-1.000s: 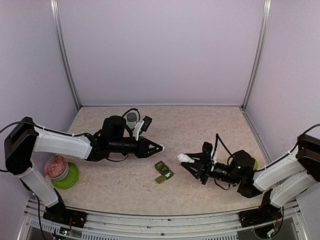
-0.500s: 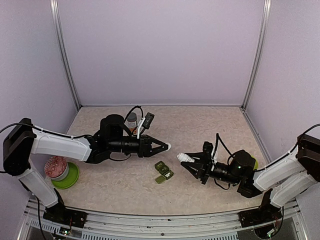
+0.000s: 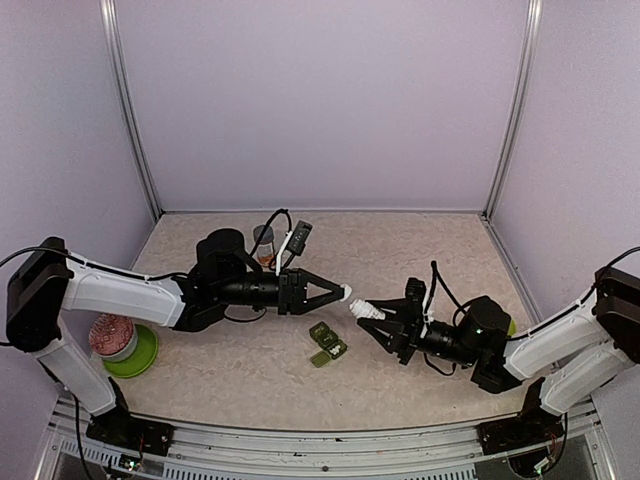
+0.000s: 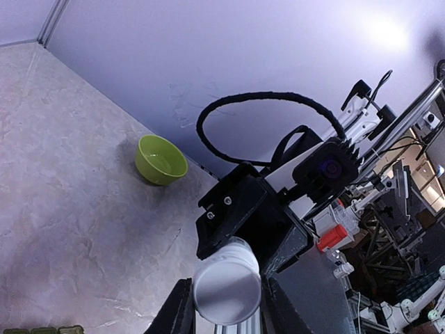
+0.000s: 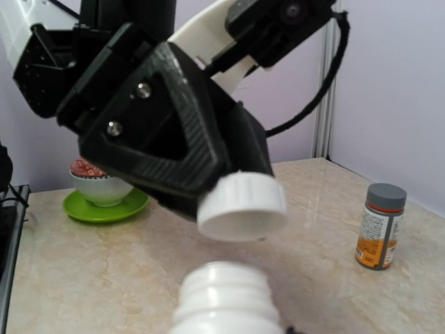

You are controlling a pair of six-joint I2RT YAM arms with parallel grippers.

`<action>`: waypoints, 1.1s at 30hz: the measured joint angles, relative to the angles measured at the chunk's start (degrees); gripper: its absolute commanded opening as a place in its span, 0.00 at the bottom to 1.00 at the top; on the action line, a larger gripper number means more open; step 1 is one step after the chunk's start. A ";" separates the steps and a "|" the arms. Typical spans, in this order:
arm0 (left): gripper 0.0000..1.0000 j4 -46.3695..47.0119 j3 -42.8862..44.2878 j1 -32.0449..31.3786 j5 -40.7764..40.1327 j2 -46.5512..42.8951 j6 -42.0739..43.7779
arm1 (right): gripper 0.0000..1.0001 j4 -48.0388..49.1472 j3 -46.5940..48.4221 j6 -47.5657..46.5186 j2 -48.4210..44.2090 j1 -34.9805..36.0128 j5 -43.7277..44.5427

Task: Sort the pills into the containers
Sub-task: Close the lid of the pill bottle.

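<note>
The olive-green pill box lies on the table with lids open, just below the gap between the two grippers; its edge shows in the left wrist view. My left gripper is shut on a white screw cap, also seen in the left wrist view and the right wrist view. My right gripper is shut on a white bottle, tilted, its open threaded neck just below the cap with a small gap. White pills show in one compartment of the pill box.
An orange pill bottle with a grey cap stands behind the left arm, also in the right wrist view. A patterned bowl on a lime-green saucer sits at the near left. A lime-green bowl sits beside the right arm.
My left gripper has moved right with the white cap, up to the mouth of the bottle. My right gripper has shifted slightly left and up with the bottle.
</note>
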 measured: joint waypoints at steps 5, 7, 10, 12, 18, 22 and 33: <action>0.29 1.97 0.00 -0.59 1.05 0.66 -1.46 | 0.00 0.42 0.26 -0.15 0.22 0.11 -0.28; 0.28 2.67 0.00 -0.72 1.27 1.09 -1.99 | 0.00 0.48 0.63 -0.17 0.42 0.17 -0.31; 0.29 3.37 0.00 -0.87 1.55 1.66 -2.82 | 0.00 0.79 0.98 -0.28 0.48 0.31 -0.33; 0.29 3.93 0.00 -0.90 1.75 1.90 -3.23 | 0.00 0.81 1.01 -0.37 0.57 0.33 -0.33; 0.28 5.20 0.00 -1.20 2.60 2.27 -4.20 | 0.00 0.94 1.03 -0.44 1.05 0.37 -0.33; 0.29 6.16 0.00 -1.25 2.93 2.56 -4.81 | 0.00 1.20 1.27 -0.59 1.33 0.39 -0.33; 0.28 7.10 0.00 -1.27 2.86 3.48 -5.09 | 0.00 1.18 1.51 -1.25 1.33 0.39 -0.59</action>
